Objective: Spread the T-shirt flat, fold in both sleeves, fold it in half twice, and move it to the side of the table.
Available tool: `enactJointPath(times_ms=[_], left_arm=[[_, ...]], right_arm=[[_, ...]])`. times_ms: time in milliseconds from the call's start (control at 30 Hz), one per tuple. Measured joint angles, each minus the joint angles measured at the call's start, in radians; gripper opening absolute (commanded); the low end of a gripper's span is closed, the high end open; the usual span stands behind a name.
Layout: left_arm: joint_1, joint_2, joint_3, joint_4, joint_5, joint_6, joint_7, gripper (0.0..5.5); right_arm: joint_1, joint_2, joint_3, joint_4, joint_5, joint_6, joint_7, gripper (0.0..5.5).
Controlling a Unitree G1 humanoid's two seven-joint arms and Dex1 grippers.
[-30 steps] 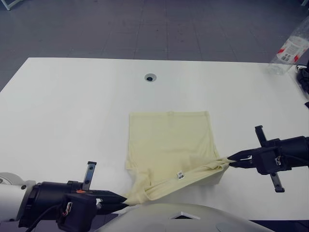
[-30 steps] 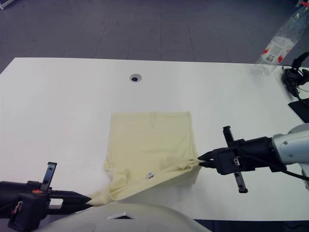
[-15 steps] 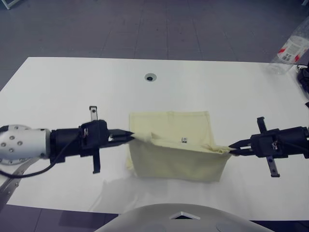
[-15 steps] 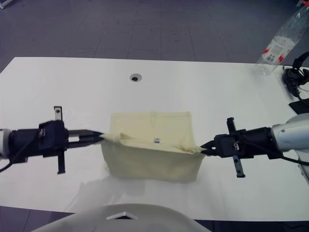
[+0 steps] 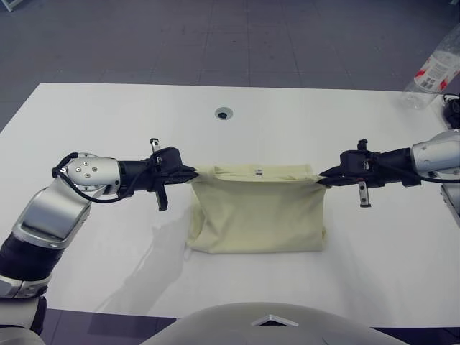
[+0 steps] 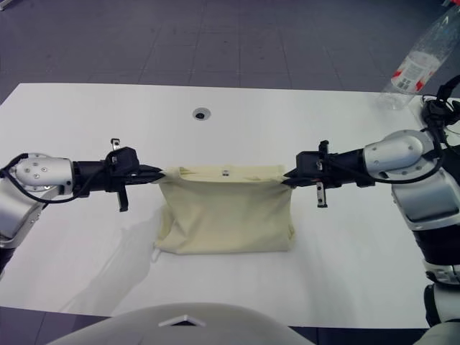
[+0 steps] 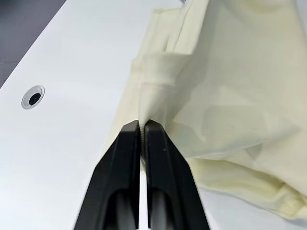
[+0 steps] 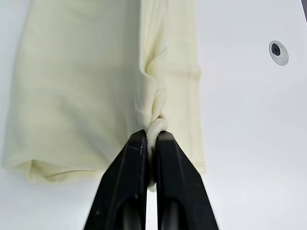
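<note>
Folding the T-shirt [image 5: 255,212] in half, midway across the table [image 5: 108,122].
Its top edge is clamped at both corners by the left end effector [image 5: 194,175] and right end effector [image 5: 320,177]; lowering is best done taut and level. Bunching at each pinch is shown by wrist views, the whole outline by head views.

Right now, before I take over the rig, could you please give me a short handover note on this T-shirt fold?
Left pincer: shut on the T-shirt's left corner.
Right pincer: shut on its right corner.
T-shirt: mid-table, held edge stretched taut between the pincers, the rest hanging to a fold on the table.
Done: sleeves look folded in; a half fold seems under way.
Left: lay the held edge down, release, fold in half again, move it to the table's side.
</note>
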Motion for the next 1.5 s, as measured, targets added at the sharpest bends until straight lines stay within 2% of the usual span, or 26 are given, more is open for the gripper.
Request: enactJointPath(times_ms=[467, 500, 533, 567, 600, 767, 1000, 1233, 1500], left_arm=[[-0.037, -0.128, -0.05, 0.165, 0.138, -0.067, -0.021, 0.0], [-0.037, -0.135, -0.052, 0.168, 0.145, -0.069, -0.022, 0.0], [-0.038, -0.145, -0.056, 0.177, 0.156, -0.07, -0.023, 0.0], [-0.038, -0.149, -0.058, 0.184, 0.159, -0.07, -0.023, 0.33], [-0.04, -0.165, -0.059, 0.195, 0.169, -0.072, -0.014, 0.42], [-0.057, -0.323, -0.105, 0.262, 0.225, -0.069, 0.1, 1.33], [-0.055, -0.472, -0.006, 0.338, 0.237, -0.052, 0.305, 2.54], [-0.026, -0.501, 0.009, 0.329, 0.255, -0.069, 0.352, 3.75], [-0.021, -0.504, 0.013, 0.342, 0.295, -0.14, 0.39, 5.01]], right_arm=[[-0.122, 0.161, 0.132, 0.239, -0.138, -0.042, -0.019, 0.04], [-0.125, 0.17, 0.137, 0.246, -0.139, -0.042, -0.02, 0.4], [-0.131, 0.183, 0.141, 0.256, -0.143, -0.044, -0.022, 0.48], [-0.137, 0.19, 0.146, 0.264, -0.15, -0.038, -0.024, 0.64], [-0.145, 0.203, 0.153, 0.285, -0.163, -0.021, -0.032, 0.8], [-0.153, 0.291, 0.177, 0.386, -0.218, 0.015, -0.137, 1.67], [-0.154, 0.387, 0.156, 0.487, -0.281, -0.01, -0.349, 2.84], [-0.165, 0.415, 0.132, 0.544, -0.314, -0.065, -0.458, 3.99], [-0.17, 0.417, 0.125, 0.564, -0.332, -0.114, -0.477, 5.19]])
